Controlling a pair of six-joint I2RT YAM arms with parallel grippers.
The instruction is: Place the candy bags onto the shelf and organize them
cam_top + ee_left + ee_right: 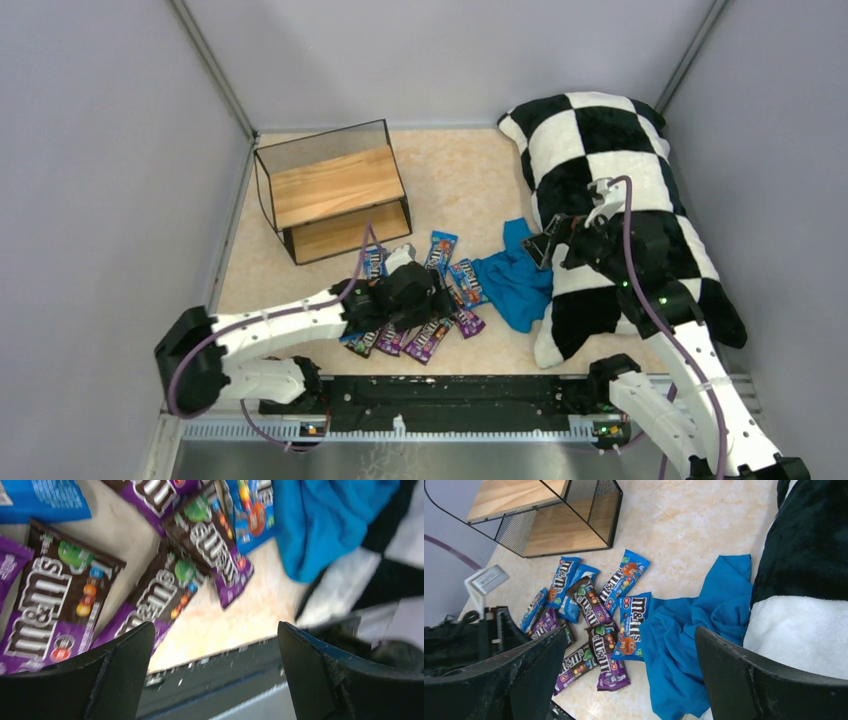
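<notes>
Several candy bags [440, 262], purple and blue M&M's packets, lie in a loose overlapping pile on the beige tabletop in front of the shelf [335, 188]. The shelf, a black wire frame with two wooden boards, stands at the back left with both boards bare. My left gripper [432, 300] hovers low over the pile, open with nothing between its fingers [215, 630]; purple bags [45, 610] lie just beyond its left finger. My right gripper [548, 246] hangs open over the pillow's edge, looking down on the bags [631, 625] and the shelf [551, 530]; between its fingers [631, 635] there is nothing.
A crumpled blue cloth [518, 282] lies right of the pile, touching the nearest blue bag. A big black-and-white checkered pillow [620, 190] fills the right side. Grey walls enclose the table; the black base rail [440, 392] runs along the near edge.
</notes>
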